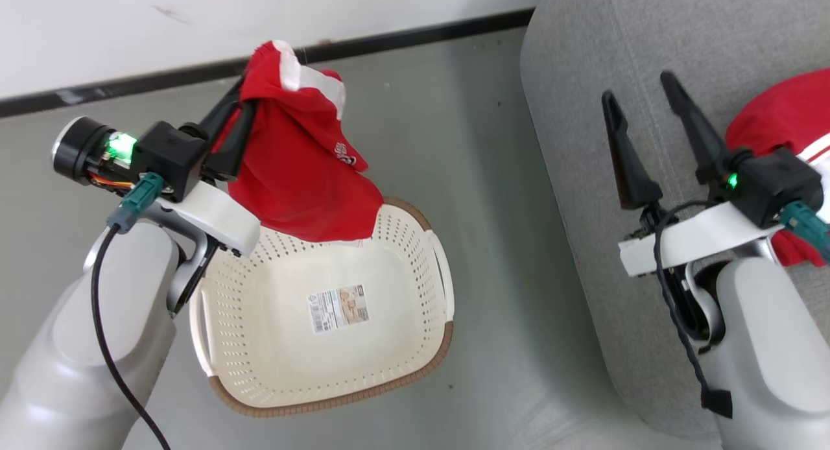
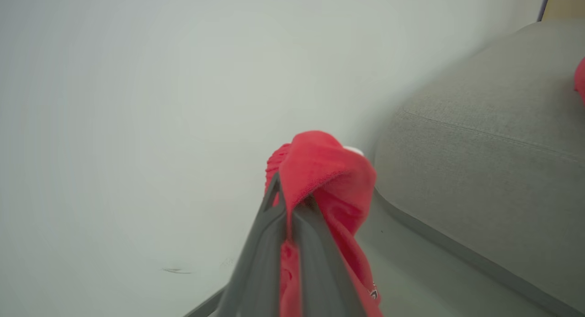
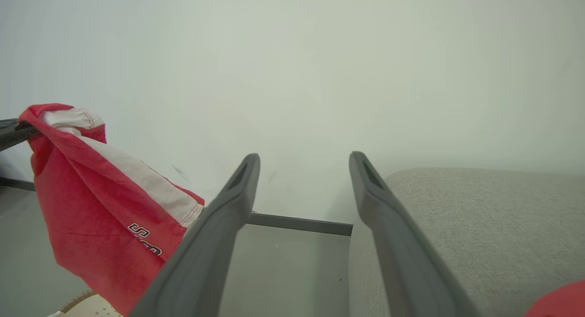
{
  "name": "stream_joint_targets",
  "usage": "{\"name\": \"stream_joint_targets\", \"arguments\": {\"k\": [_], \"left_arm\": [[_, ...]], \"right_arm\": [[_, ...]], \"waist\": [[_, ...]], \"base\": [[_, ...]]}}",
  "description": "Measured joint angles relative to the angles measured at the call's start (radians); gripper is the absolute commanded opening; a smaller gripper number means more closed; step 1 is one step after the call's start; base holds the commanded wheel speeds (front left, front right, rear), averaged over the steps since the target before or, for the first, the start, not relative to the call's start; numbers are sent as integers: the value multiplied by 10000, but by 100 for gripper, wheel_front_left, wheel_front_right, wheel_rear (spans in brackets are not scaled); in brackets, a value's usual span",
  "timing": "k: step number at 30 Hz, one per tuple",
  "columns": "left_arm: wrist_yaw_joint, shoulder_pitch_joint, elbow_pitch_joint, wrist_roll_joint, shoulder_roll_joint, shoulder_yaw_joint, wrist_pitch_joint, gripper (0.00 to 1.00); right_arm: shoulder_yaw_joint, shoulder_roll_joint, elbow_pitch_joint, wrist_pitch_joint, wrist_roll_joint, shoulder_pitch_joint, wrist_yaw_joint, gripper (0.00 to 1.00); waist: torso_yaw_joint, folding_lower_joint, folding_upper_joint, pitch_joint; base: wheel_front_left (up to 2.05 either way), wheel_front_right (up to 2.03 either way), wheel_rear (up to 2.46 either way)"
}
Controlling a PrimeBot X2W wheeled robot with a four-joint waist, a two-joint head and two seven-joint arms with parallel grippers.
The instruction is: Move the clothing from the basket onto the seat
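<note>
Holding: red garment [image 1: 298, 171], apparently the last, pinched in left gripper [image 1: 238, 113] above basket [image 1: 337, 398] far rim; right gripper [image 1: 639, 87] spread, empty. Next: carry across to seat [image 1: 583, 80], release.

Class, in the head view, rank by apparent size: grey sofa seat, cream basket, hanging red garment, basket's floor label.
Largest first:
Grey fabric sofa seat, cropped by the frame.
Oval cream perforated plastic basket.
Red white-striped garment, hanging nearer the camera, so perhaps flattered.
Small printed label on the basket floor.
</note>
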Motion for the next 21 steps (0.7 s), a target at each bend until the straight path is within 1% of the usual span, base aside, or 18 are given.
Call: {"name": "stream_joint_targets", "arguments": {"k": [2, 12, 17, 21], "left_arm": [[-174, -2, -48, -2, -12, -140, 86, 0], [-560, -12, -176, -54, -468, -1012, 748, 0], [-694, -23, -301, -255, -888, -1509, 1043, 0], [-708, -187, -474, -443, -1223, -1887, 1218, 0]], "right_arm": [[77, -69, 98, 0, 0, 200, 0, 100], [717, -313, 711, 0, -238, 874, 0, 100], [1386, -510, 1039, 0, -242, 1083, 0, 100], [2096, -721, 1254, 0, -278, 1208, 0, 100]], "waist": [[57, 0, 0, -240], [267, 0, 0, -1418], [313, 0, 0, -1966], [321, 0, 0, -2378]], "base": [[0, 0, 0], [0, 0, 0], [0, 0, 0], [0, 0, 0]]}}
